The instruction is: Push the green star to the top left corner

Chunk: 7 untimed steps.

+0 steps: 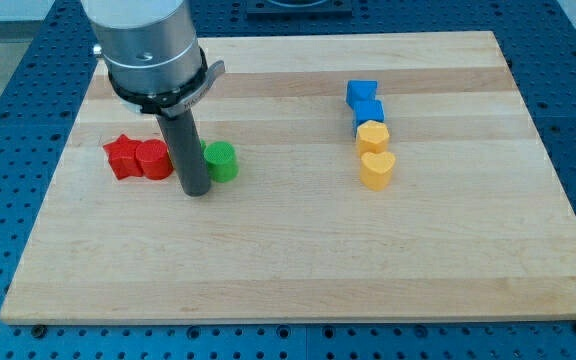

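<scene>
A green block [221, 161] lies on the wooden board [288, 260] left of centre. It looks rounded, and its left part is hidden behind my rod, so I cannot make out a star shape. My tip [197, 191] rests on the board just left of and slightly below the green block, touching or nearly touching it. The rod stands between the green block and the red blocks.
A red star [121, 158] and a second red block [153, 159] lie side by side just left of the rod. At the view's right, two blue blocks [362, 92] [369, 111], a yellow block [372, 135] and a yellow heart [376, 169] form a column.
</scene>
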Tool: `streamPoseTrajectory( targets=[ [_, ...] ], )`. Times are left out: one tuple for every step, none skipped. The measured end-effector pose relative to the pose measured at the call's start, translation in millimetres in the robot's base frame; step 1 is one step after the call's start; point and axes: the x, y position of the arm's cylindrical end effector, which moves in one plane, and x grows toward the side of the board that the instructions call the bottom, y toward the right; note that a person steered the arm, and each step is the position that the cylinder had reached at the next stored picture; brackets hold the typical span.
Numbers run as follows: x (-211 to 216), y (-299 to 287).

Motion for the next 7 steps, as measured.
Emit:
streamPoseTrajectory(
  targets=[
    [-11,0],
    [-21,-5],
    [-31,-19],
    [-43,-36],
    [-55,-48],
    [-62,-48],
    [-70,-48]
  ],
)
